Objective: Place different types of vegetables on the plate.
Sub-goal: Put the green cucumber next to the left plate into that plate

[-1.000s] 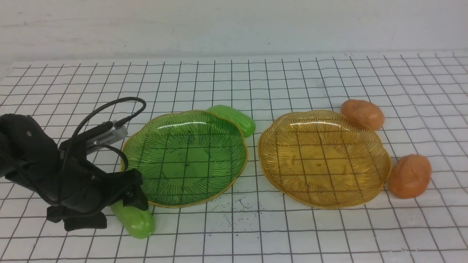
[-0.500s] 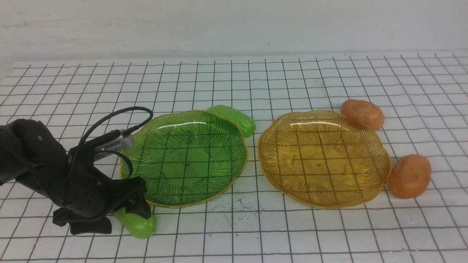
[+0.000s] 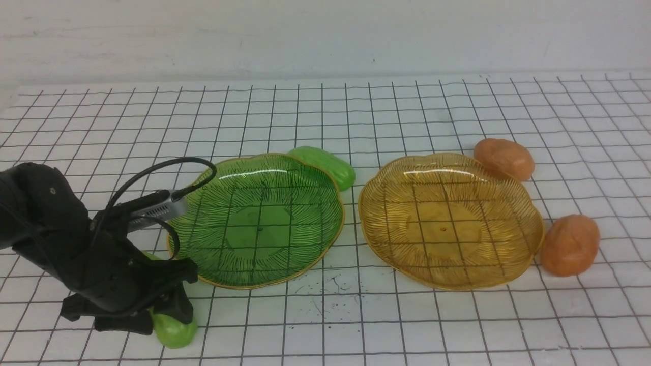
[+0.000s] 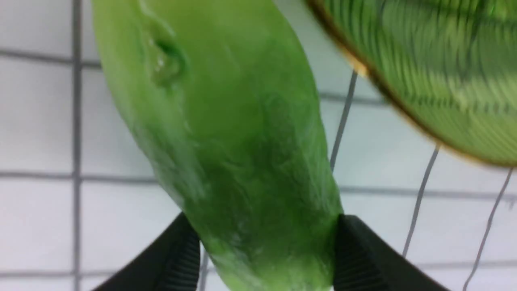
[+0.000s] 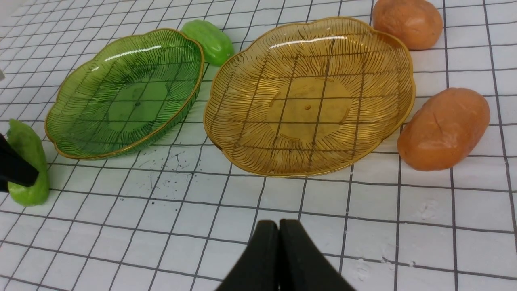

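Gridded table (image 3: 325,112), left hand (image 4: 266,258) around cucumber (image 4: 226,121).

A light-green cucumber (image 4: 238,153) fills the middle, the gripper (image 4: 266,246) pressing black fingers (image 4: 363,258) against both its sides; a green plate (image 4: 444,60) lies just beside it on the gridded table (image 4: 40,121)

I can read no words, numbers or signs here. My white table (image 3: 407,330) has only black lines that make squares, and a few tiny black specks (image 3: 325,285) that are not letters. My green plate (image 3: 325,193) and my yellow plate (image 3: 521,218) have only thin lines on them.
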`<action>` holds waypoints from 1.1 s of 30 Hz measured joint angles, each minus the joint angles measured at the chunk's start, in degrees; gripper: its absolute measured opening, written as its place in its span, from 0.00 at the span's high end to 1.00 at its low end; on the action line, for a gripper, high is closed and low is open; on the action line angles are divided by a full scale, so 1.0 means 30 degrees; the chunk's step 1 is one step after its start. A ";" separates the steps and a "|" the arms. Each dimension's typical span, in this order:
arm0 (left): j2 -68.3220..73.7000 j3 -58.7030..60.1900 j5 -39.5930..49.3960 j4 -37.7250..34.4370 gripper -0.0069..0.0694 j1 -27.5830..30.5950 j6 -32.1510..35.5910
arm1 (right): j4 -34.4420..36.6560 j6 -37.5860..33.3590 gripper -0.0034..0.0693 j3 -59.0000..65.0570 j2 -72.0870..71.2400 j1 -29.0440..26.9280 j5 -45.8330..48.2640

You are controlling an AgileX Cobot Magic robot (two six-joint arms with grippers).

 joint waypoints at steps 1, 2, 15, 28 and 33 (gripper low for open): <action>-0.0285 0.0000 0.0229 0.0285 0.42 0.0000 0.0000 | 0.0005 0.0000 0.97 0.0000 0.0000 0.0000 0.0000; -0.0894 0.0000 0.0850 0.0847 0.42 0.0000 -0.0151 | 0.0022 0.0000 0.97 0.0000 0.0000 0.0000 0.0000; -0.4774 -0.1547 0.1513 0.0358 0.42 -0.0083 0.4190 | 0.0213 -0.0040 0.97 -0.0197 0.0662 0.0000 0.0203; -0.2023 -0.3272 -0.2426 -0.5548 0.42 -0.0159 1.3422 | -0.6587 0.3807 0.97 -0.5719 1.1167 -0.1354 0.1673; -0.0835 -0.3315 -0.2572 -0.5703 0.31 -0.0392 1.3639 | -0.5075 0.3720 0.97 -0.6836 1.5073 -0.3314 0.1232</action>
